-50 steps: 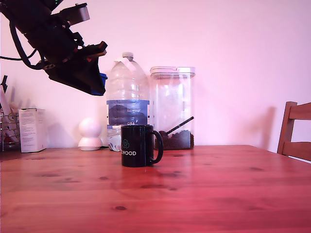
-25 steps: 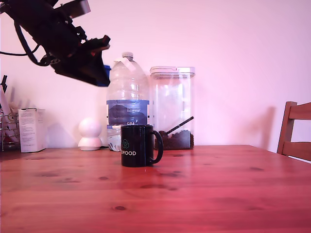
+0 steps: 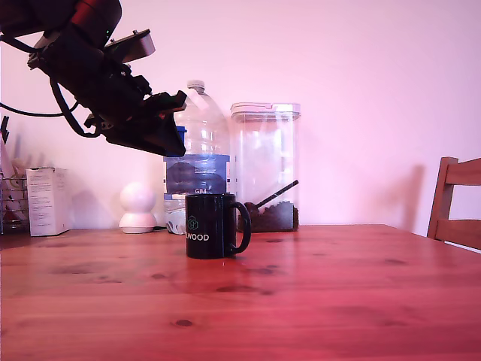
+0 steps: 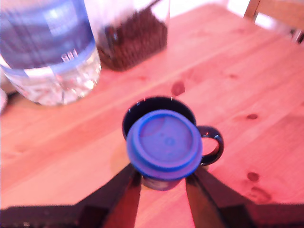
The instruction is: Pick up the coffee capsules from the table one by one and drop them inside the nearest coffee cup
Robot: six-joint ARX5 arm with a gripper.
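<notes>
Nearest the wrist camera, the hand (image 4: 161, 183) clamps a round bright-blue coffee capsule (image 4: 164, 143) above the glossy black mug (image 4: 209, 142) on the knotty reddish-brown wooden table (image 4: 266, 85), clear plastic bottle (image 4: 47, 52) beyond.

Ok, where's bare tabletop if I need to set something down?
Bare table runs in front of the mug and between it and the chair. Behind the mug it is crowded: bottle, canister, white box.

Open air lies above the glossy black mug (image 3: 209, 226); the big clear water bottle (image 3: 197, 162) stands close behind it.
</notes>
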